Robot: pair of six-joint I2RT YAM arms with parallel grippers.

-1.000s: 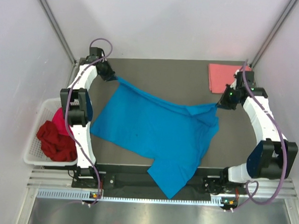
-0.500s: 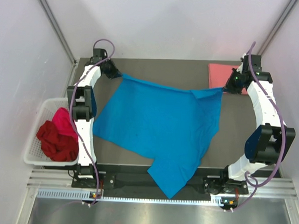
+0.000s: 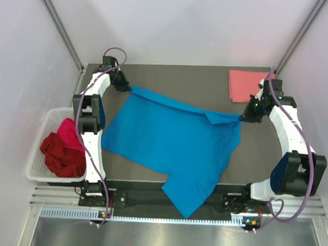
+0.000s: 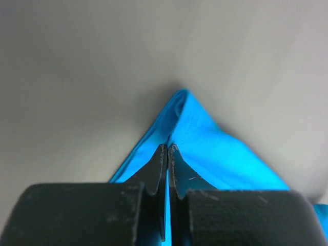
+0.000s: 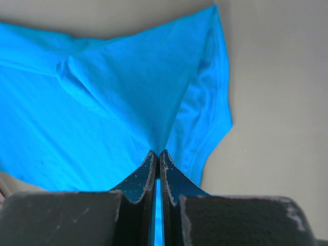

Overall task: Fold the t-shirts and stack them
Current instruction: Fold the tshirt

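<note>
The left claw is pinching shut on one far corner of the bright blue t-shirt, with a thin fold of cloth caught between its fingers. The right claw is clamping the opposite far corner in the same way, and the fabric is fanning away from that pinch in soft creases. Between the two claws the shirt's far edge is running in a slack line, with a small flap doubling over near the right claw. The rest of the shirt is lying spread over the middle of the counter, and one near part is drooping past the near edge between the arm bases.

The cloth is looking light and limp, so it is likely to sag, wrinkle and slide wherever it is unsupported. Corners and hems, where the fabric is doubled, seem the surest places to hold.

The salmon pink t-shirt is lying folded at the far right corner. The dark red t-shirt and the magenta t-shirt are sitting heaped in the white basket off the counter's left side.
</note>
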